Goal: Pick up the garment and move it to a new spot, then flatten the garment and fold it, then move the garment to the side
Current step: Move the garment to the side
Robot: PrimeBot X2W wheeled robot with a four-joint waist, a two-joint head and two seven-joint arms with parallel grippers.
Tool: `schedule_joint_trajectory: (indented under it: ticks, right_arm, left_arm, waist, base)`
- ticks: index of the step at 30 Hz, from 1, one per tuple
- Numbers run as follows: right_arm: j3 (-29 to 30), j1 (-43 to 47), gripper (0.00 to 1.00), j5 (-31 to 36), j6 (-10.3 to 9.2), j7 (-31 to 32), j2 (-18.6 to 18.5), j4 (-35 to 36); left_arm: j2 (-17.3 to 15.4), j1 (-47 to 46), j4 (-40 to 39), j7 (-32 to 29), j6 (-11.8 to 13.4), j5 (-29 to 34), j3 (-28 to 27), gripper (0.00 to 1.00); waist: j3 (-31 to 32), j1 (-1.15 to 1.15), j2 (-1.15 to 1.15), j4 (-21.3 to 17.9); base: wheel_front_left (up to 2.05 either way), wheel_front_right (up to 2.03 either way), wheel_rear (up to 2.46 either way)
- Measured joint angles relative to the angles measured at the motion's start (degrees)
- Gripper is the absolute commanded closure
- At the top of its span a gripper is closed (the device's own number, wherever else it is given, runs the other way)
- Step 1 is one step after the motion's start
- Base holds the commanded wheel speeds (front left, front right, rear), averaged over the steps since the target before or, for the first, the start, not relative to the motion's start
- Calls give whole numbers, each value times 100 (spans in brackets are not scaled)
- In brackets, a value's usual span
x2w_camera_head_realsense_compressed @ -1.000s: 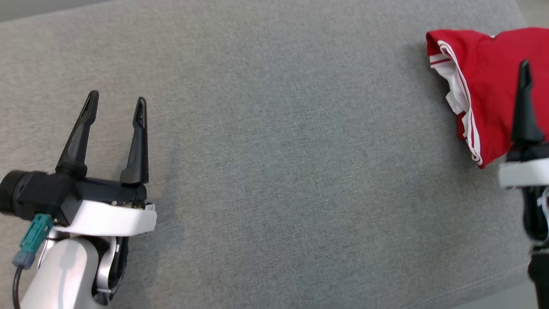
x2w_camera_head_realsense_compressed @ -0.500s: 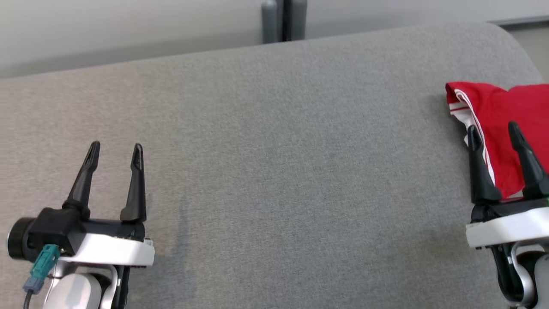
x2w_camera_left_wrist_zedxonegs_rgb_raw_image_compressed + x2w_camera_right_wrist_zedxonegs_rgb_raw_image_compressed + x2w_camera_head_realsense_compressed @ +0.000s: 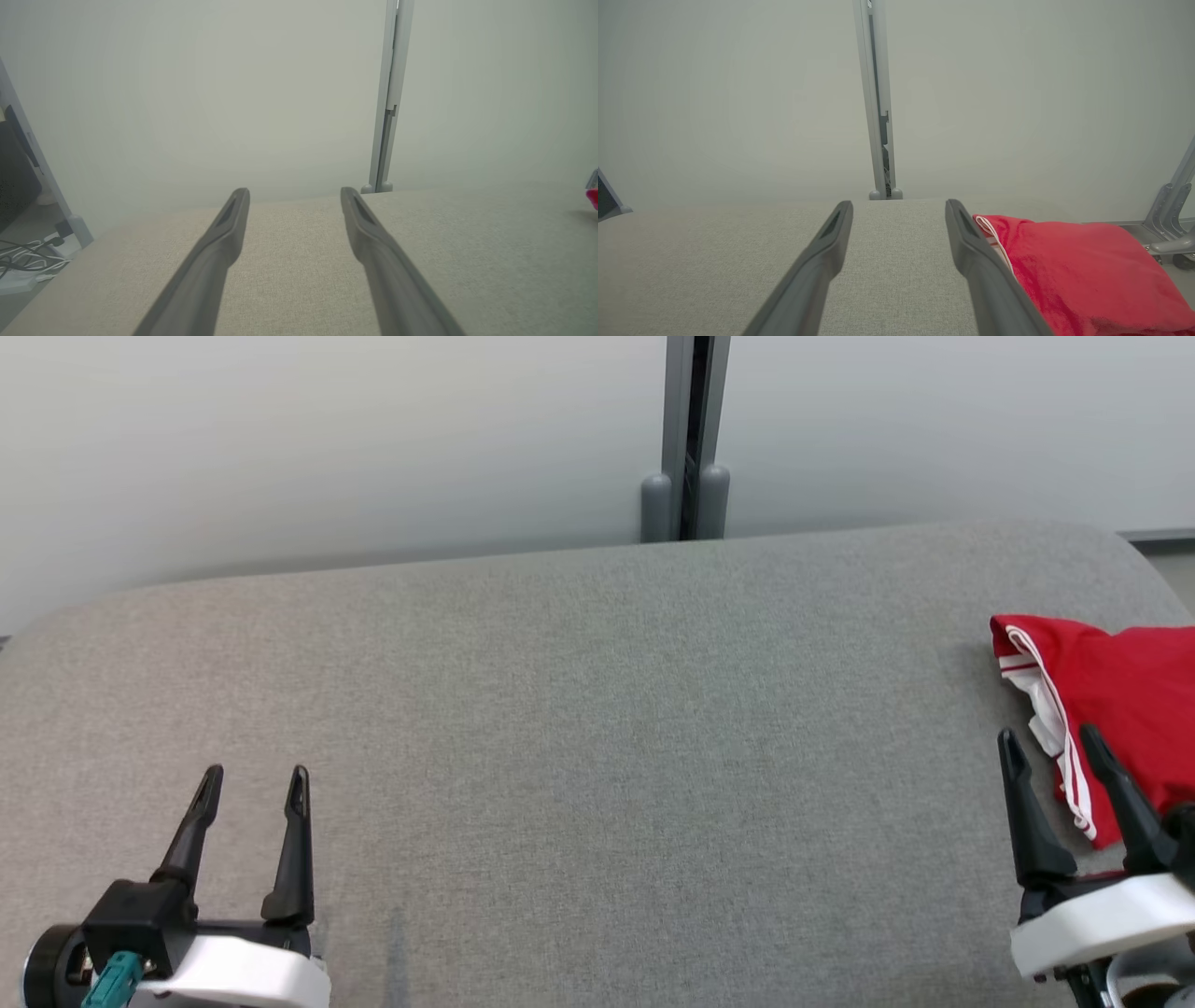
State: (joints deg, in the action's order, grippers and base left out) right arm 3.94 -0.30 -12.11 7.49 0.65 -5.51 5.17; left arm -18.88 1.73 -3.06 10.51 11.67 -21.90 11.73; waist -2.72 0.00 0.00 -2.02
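The garment (image 3: 1120, 700) is red with white stripes and lies folded at the right end of the grey padded surface (image 3: 597, 728). In the right wrist view the garment (image 3: 1083, 266) sits just right of my right finger. My right gripper (image 3: 1050, 747) stands open beside the garment's near left edge, nothing between its fingers. My left gripper (image 3: 254, 782) is open and empty at the near left of the surface, far from the garment. In the left wrist view a sliver of the garment (image 3: 592, 196) shows at the far right edge.
A pale wall stands behind the surface, with a grey vertical post (image 3: 686, 439) at its middle. Cables (image 3: 21, 261) lie on the floor off the surface's left end. A metal frame (image 3: 1171, 219) stands off its right end.
The head camera has tilted up, so the wall and post have come into view. My right gripper has drawn back from over the garment to its near left edge. Both grippers stay open.
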Motion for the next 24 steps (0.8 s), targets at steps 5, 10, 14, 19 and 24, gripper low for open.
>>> schedule_joint_trajectory:
  ticks: [5,10,14,19,24]
  right_arm:
    - [86,391,0,18,1,133,21,137]
    - [119,567,0,78,0,221,53,222]
    - [114,675,0,115,1,288,66,293]
    - [110,698,0,140,0,336,76,316]
    - [86,706,0,140,1,336,93,324]
  left_arm:
    - [-22,300,-52,-111,21,-143,15,0]
    - [-76,388,-16,-99,-35,-189,18,0]
    - [-118,395,31,-99,-52,-204,19,0]
    - [-130,394,88,-110,-48,-214,30,0]
    - [-148,387,138,-109,-47,-223,40,0]
  waist:
    - [310,0,0,105]
    - [418,0,0,187]
    - [467,0,0,202]
    - [475,0,0,188]
    - [472,0,0,191]
  base:
    - [0,0,0]
    - [0,0,0]
    - [0,0,0]
    - [0,0,0]
    - [0,0,0]
